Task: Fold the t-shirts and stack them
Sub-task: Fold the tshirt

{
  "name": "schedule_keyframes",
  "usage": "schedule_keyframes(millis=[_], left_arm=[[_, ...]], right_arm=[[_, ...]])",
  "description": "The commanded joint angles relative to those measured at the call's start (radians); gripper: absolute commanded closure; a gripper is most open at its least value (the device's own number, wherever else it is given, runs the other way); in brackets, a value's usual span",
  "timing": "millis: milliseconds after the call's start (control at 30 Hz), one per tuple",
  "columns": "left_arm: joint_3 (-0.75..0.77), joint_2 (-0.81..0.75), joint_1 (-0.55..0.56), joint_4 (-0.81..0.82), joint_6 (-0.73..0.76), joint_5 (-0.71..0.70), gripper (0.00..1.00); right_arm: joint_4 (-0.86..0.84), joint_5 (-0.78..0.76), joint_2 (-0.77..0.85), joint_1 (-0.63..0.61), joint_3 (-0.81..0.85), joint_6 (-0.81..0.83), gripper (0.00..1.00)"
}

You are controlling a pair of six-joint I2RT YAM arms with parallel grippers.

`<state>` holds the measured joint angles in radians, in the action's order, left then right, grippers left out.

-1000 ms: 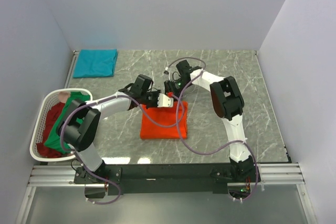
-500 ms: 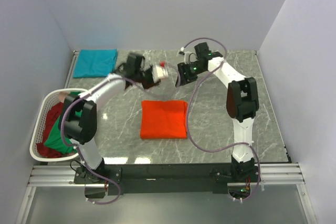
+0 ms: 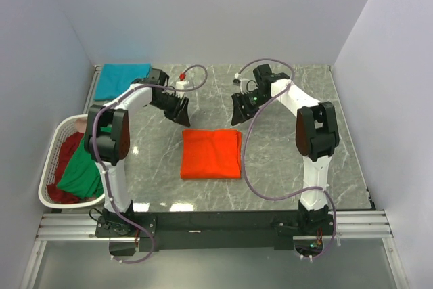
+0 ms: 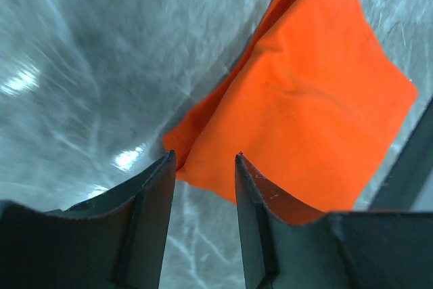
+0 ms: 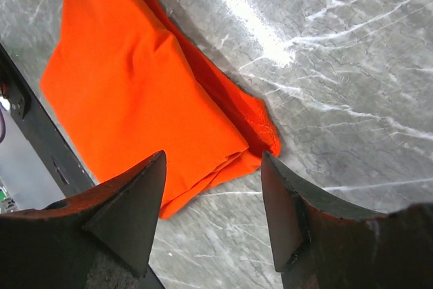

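The folded orange t-shirt (image 3: 211, 154) lies flat mid-table. Left gripper (image 3: 183, 118) and right gripper (image 3: 236, 118) hang near its far corners, jaws apart, empty

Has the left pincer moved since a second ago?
Yes. The left pincer has left the far edge of the orange t-shirt and pulled back leftward, toward the folded teal t-shirt.

Orange t-shirt (image 3: 211, 153) folded flat mid-counter (image 3: 284, 167); teal t-shirt (image 3: 120, 80) folded at far-left corner; green t-shirt (image 3: 81, 170) and dark red t-shirt (image 3: 64, 150) heaped in basket (image 3: 62, 126).
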<state>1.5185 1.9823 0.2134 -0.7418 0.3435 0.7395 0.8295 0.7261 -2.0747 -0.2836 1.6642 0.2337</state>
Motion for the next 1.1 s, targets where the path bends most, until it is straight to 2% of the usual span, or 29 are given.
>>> schedule_keyframes(millis=[0,633,800,1067], left_arm=[[0.011,0.023,-0.003,-0.05,-0.095,0.026,0.54],[-0.023,0.064,-0.003,-0.033,-0.106,0.012,0.55],[-0.029,0.07,-0.002,-0.03,-0.109,0.001,0.57],[-0.032,0.069,-0.002,-0.011,-0.121,0.006,0.59]], right_arm=[[0.017,0.007,-0.019,-0.006,0.006,0.012,0.36],[0.011,-0.008,-0.074,-0.032,-0.031,0.004,0.36],[0.002,0.012,-0.073,-0.032,-0.02,-0.007,0.45],[0.005,0.035,-0.059,-0.034,-0.006,-0.02,0.48]])
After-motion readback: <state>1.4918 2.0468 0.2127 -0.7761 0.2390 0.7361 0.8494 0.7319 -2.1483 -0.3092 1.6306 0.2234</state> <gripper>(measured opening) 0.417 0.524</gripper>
